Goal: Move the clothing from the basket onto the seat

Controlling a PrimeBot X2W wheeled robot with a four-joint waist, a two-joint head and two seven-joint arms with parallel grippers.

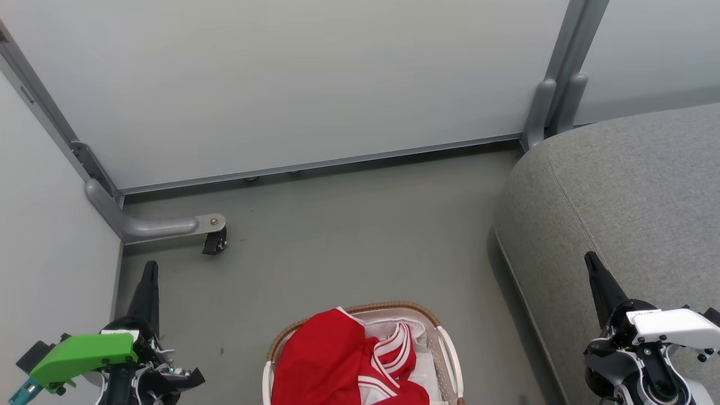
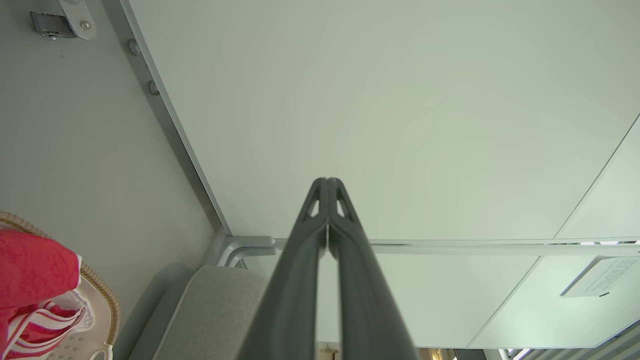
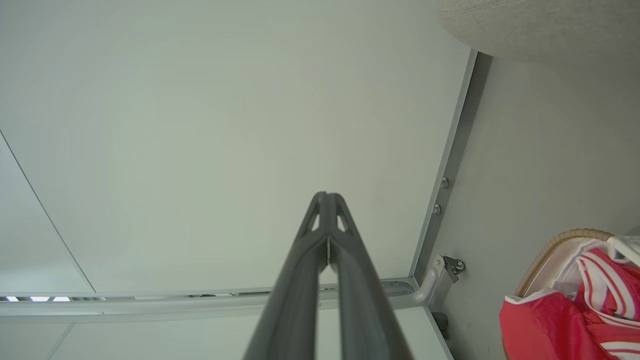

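Left claw [image 2: 327, 182], right claw [image 3: 326, 195] pinched closed — soft red clothing [image 1: 326, 360] in woven-rimmed basket [image 1: 388, 307] — grey fabric seat [image 1: 619, 185].

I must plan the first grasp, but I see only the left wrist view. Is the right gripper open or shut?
Observer: The right gripper is shut, with nothing between its fingers.
Operator: Where is it?
Observer: In the head view it shows at the lower right, in front of the couch, apart from the basket.
Operator: And my left gripper?
Observer: It stands left of the basket, near the side wall, not touching the clothes.
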